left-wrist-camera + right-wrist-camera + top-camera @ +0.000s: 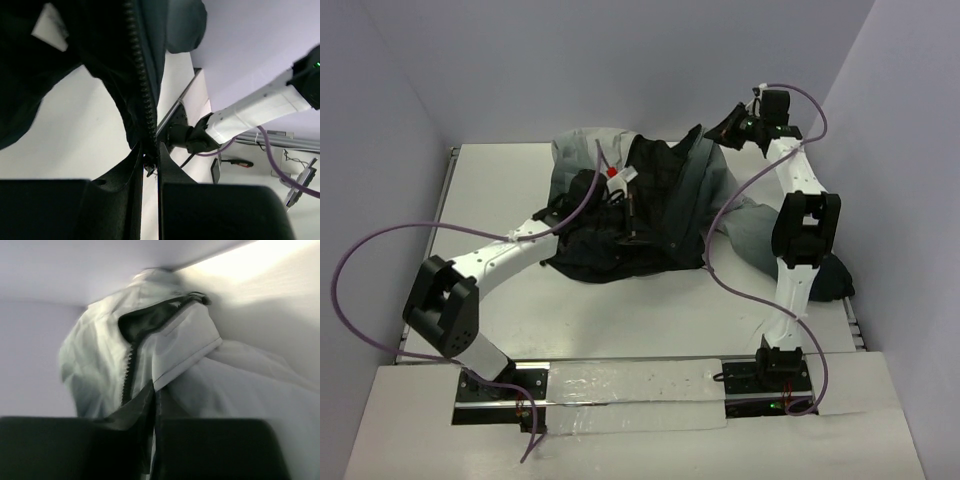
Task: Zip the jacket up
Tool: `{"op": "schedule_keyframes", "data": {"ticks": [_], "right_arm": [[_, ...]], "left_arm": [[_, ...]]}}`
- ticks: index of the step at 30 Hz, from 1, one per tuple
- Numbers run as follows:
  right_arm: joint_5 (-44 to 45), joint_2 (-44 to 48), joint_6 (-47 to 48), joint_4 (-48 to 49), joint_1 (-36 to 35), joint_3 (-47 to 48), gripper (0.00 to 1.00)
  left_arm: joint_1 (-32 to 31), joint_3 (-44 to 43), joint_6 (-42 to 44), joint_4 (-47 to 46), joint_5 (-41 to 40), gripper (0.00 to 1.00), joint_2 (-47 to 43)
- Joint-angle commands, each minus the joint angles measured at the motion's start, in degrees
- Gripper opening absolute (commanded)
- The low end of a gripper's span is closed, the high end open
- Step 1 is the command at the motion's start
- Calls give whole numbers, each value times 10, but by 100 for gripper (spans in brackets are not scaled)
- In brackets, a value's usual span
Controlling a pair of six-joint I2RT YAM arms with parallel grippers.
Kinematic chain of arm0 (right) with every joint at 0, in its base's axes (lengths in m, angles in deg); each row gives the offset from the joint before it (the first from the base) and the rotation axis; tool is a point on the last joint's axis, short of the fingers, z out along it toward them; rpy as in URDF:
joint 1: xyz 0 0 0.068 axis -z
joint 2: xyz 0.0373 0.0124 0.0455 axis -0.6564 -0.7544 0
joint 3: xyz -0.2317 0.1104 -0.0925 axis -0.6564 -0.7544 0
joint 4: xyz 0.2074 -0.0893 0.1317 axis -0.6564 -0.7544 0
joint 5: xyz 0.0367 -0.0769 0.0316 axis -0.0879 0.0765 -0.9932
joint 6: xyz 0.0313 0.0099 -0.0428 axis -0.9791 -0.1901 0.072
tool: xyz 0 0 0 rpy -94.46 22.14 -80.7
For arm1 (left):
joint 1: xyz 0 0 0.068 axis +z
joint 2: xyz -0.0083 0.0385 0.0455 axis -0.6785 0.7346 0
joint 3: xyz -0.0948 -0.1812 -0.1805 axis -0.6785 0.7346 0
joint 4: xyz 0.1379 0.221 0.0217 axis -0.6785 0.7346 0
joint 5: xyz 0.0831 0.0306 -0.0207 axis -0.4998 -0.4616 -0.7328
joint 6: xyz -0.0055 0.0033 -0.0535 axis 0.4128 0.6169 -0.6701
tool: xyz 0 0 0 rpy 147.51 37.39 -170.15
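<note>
where the white flat worktop (pixel 500 190) runs back to the far wall, a large soft jacket (pixel 650 215), its shell fading from light grey to charcoal and its black lining turned upward, lies in a crumpled heap from the middle to the far right of the surface. one grey part trails toward the near right, partly hidden behind the right arm. a small white piece with a red mark (pixel 617 175) shows on the left arm near its gripper.

left arm: it reaches in from the near left, with the left fingers (pixel 613 196) on the middle of the heap. in the left wrist view the left fingers (pixel 145 152) are closed almost together on a black edge of the jacket. they grip where the long dark zipper (pixel 141 85) comes down to their tips. a small piece sits between them, too dark to identify.

right arm: it stands bent at the far right, with the right fingers (pixel 725 128) raised above the worktop and a dark strip of jacket rising to them. in the blurred right wrist view the right fingers (pixel 152 392) are closed on a light grey jacket edge, just beside the zipper teeth.
</note>
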Motion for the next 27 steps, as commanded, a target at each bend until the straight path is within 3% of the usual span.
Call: {"op": "schedule_keyframes", "data": {"ticks": [1,2,4,8,12,15,17,22,27], "right_arm": [[126,-29,32,-90,-4,76,51],[164,-16,40,-97,-4,66,68],[203,33,50,-98,-3,22,79],[269,159,66,-89,-3,-78,79],[257,316,56,-46,-13,-198,72],[241,440,36,20,-86,-380,62],[228,510,6,41,-127,-442,58],[228,587,-47,73,-250,-575,62],[248,647,-103,92,-295,-655,69]], "left_arm": [[-28,-59,-23,-19,26,0,47],[-27,-64,-24,-16,18,0,47],[-26,-69,-18,-9,5,0,47],[-26,-67,-15,13,-8,0,49],[-26,-54,-21,17,-18,0,44],[-26,-48,-17,27,-40,0,32],[-27,-41,-17,32,-47,0,27],[-26,-35,-16,35,-55,0,14],[-27,-31,-6,46,-62,0,7]]}}
